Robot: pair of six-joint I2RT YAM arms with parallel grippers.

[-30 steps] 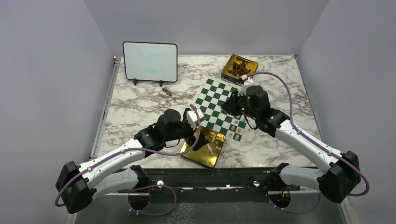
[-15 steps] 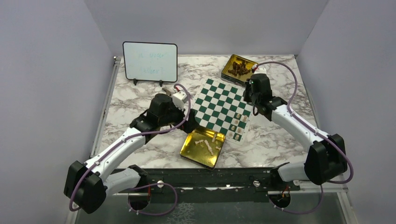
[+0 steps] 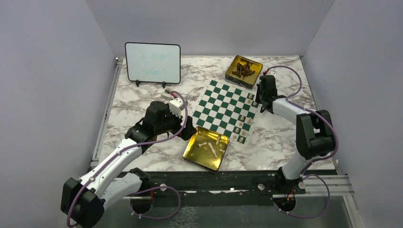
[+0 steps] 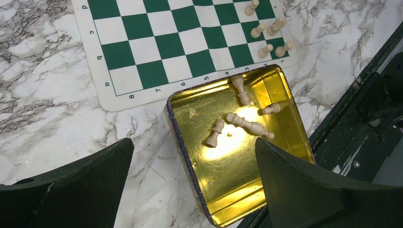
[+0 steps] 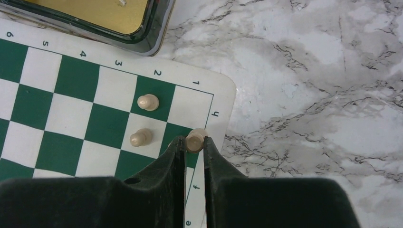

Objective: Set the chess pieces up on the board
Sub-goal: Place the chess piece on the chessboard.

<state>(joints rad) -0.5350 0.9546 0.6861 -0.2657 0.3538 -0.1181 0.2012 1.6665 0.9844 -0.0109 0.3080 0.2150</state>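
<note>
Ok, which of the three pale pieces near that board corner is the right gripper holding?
The chess piece at the edge of the board, pinched in the right gripper. Its two neighbours stand free, untouched, in column 2.

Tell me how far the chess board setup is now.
Done: several small cream wooden pieces stand on the flat green-and-white checked board. In hand: the right gripper is shut on one cream piece at the board's corner. Remaining: a few more cream pieces lie in the square gold tin under the open left gripper.
</note>
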